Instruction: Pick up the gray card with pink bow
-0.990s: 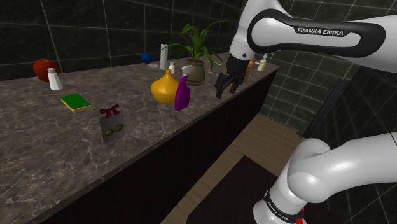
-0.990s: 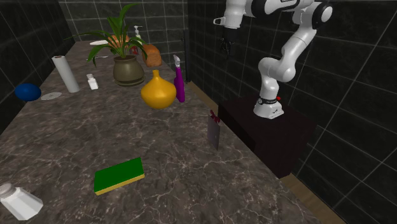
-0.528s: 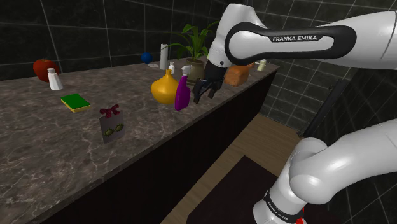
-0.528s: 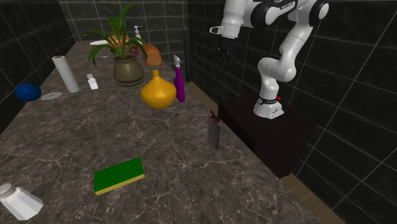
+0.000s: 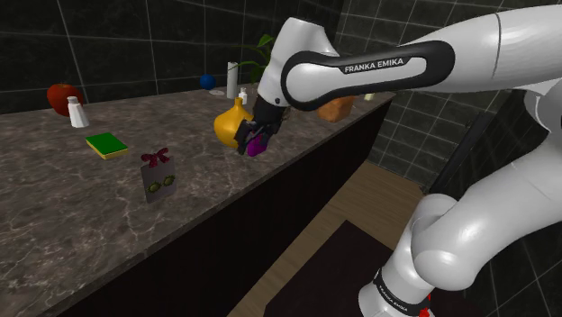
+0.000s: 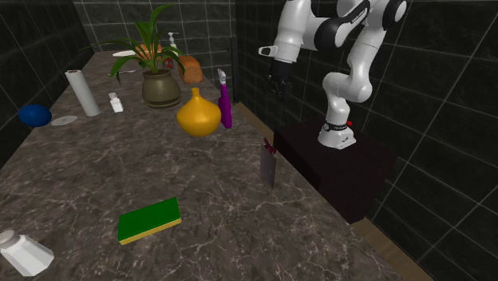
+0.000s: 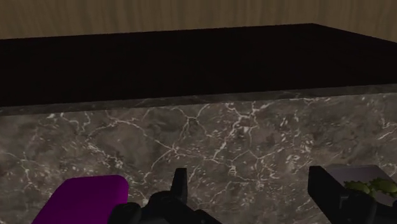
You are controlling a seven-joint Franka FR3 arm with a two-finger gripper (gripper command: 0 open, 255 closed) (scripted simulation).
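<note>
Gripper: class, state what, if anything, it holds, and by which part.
Nothing is held: the gripper is open with only counter between its fingers, and the gray card stands apart on the counter.

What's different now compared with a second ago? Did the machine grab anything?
The arm swung toward the shoulder view's left and dipped lower. That carried its open jaws from near the potted plant to just in front of the purple spray bottle. Nothing was taken hold of. The gray card, the yellow vase and the rest stayed put.
</note>
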